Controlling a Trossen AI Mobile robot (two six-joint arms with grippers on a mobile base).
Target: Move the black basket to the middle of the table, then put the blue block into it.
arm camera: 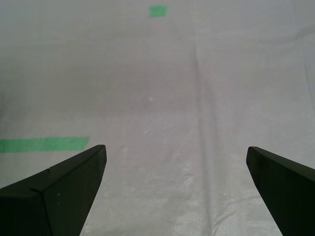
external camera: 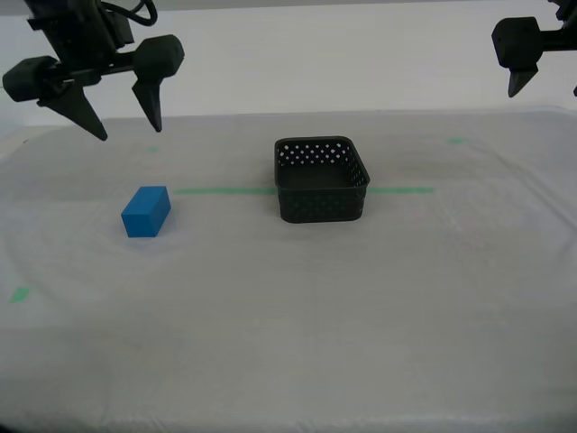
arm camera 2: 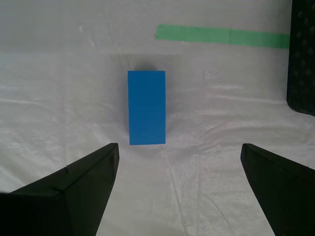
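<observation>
The black basket point(external camera: 325, 206) stands empty near the middle of the table point(external camera: 297, 325), across the green tape line point(external camera: 216, 190). The blue block point(external camera: 146, 211) lies on the cloth toward the exterior view's left, apart from the basket. My second gripper point(external camera: 127, 131) hangs open well above the table, behind the block. Its wrist view shows the blue block point(arm camera 2: 146, 107) ahead of the spread fingers point(arm camera 2: 74, 191), and an edge of the basket point(arm camera 2: 301, 59). My first gripper point(external camera: 541, 88) is high at the exterior view's upper right, open point(arm camera: 175, 147) over bare cloth.
Small green tape marks point(external camera: 18, 294) point(external camera: 457, 140) dot the cloth. The first wrist view shows an end of the tape line point(arm camera: 44, 144) and one green mark point(arm camera: 158, 11). White cloth stretches from the block and basket to the table's near edge.
</observation>
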